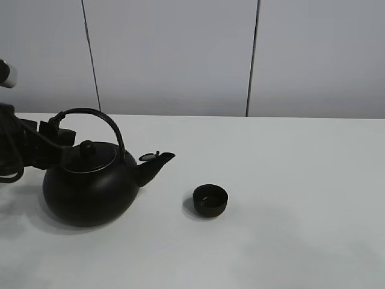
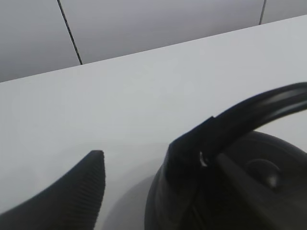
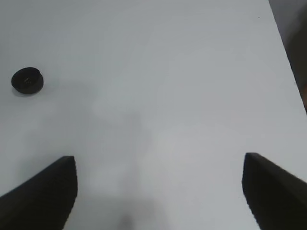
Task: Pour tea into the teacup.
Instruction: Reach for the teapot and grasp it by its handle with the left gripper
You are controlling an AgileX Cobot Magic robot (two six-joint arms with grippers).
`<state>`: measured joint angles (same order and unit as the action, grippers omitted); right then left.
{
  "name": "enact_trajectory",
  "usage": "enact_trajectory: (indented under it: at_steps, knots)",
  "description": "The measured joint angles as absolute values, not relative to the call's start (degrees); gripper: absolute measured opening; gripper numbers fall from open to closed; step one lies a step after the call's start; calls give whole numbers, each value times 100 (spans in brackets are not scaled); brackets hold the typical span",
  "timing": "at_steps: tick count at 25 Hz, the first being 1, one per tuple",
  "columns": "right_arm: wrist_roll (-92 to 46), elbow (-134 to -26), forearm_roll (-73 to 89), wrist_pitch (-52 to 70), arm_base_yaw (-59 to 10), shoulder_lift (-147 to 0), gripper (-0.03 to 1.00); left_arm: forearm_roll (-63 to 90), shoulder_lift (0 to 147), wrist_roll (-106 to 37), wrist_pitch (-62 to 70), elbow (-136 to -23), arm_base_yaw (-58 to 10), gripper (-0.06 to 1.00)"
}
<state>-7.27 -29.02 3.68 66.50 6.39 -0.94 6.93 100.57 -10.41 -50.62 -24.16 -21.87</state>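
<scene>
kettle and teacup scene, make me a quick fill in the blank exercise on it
1. The kettle has its spout turned toward the ___.
2. The teacup stands ___ on the table, apart from the kettle.
3. The left gripper straddles the kettle's hoop ___.
4. The right gripper has its jaws ___, with nothing between them.
Missing words: teacup; upright; handle; open.
</scene>
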Motion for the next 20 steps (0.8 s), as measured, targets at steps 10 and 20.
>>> enact_trajectory:
  at_steps: [10, 20]
  knots:
    - [-727, -2902, 368, 6650, 639, -94, 64, 482, 10063, -864, -5068, -2416, -2187, 15]
    - [-727, -2902, 368, 6650, 639, -94, 64, 301, 10080, -914, -5155, -2416, -2187, 13]
